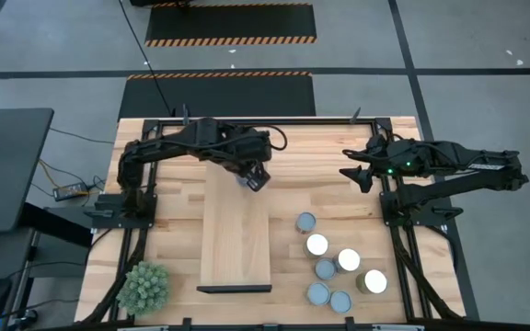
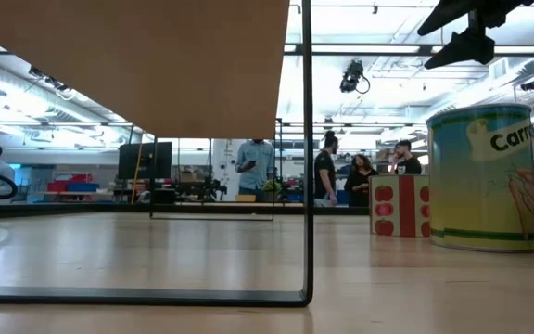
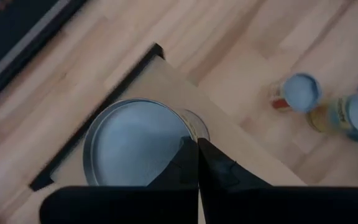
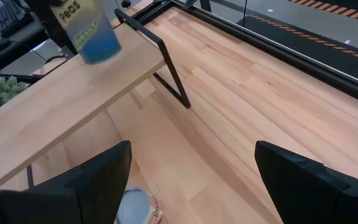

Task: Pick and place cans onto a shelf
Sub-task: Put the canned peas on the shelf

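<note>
One round silvery-topped can (image 3: 132, 146) clamped in left tool (image 3: 197, 163) | pale smooth shelf (image 3: 253, 165) beneath | right tool (image 4: 188, 180) spread apart.

Pale wooden shelf (image 1: 236, 244) — dark ends, silvery-topped cans (image 1: 340, 268), green plant (image 1: 144, 286)

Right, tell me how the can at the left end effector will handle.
The can looks rigid metal, so probably won't dent. Its smooth round side would likely roll if tipped on the shelf. Its flat top suggests it stands steadily.
</note>
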{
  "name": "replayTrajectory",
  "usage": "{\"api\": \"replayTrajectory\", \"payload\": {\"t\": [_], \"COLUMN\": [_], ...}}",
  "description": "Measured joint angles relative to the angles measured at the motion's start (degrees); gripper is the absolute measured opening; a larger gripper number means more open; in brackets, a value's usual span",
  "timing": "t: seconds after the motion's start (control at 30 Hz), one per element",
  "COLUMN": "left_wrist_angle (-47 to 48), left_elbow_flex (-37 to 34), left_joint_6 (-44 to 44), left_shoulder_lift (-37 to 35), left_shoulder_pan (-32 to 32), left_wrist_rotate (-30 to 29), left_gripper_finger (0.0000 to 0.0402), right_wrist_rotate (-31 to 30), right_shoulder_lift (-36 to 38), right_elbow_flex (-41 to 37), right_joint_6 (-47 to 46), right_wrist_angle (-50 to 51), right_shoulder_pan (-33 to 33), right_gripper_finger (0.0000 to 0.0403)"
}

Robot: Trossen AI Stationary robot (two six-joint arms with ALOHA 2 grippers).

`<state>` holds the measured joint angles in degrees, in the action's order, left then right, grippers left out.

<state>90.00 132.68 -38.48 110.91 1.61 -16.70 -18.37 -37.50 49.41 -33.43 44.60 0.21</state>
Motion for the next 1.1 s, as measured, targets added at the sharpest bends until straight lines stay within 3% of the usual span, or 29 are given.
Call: {"api": "replayTrajectory", "payload": {"t": [0.17, 0.33, 0.77, 1.1], "left_wrist_angle": [-0.2, 0.1, 0.1, 0.0], "left_elbow_flex": [-0.6, -8.7, -26.9, -29.7], "left_joint_6": [-0.2, 0.0, -8.9, -10.5], "left_shoulder_lift": [-0.3, -1.3, -16.2, -15.4], "left_shoulder_pan": [0.5, 1.5, 0.7, 1.5], "left_wrist_rotate": [-1.5, 0.2, -2.5, -4.5], "left_gripper_finger": [0.0, 0.0, 0.0, 0.0], "right_wrist_rotate": [0.0, 0.0, -0.5, -1.1], "right_shoulder_lift": [0.0, 0.0, 0.0, 0.0], "right_elbow_flex": [0.0, 0.0, 0.0, 0.0], "right_joint_6": [0.0, 0.0, 1.4, 1.5], "right_wrist_angle": [0.0, 0.1, 0.1, 0.0], "right_shoulder_pan": [0.0, 0.0, 0.0, 0.0], "right_gripper_finger": [0.0348, 0.0348, 0.0348, 0.0348]}}
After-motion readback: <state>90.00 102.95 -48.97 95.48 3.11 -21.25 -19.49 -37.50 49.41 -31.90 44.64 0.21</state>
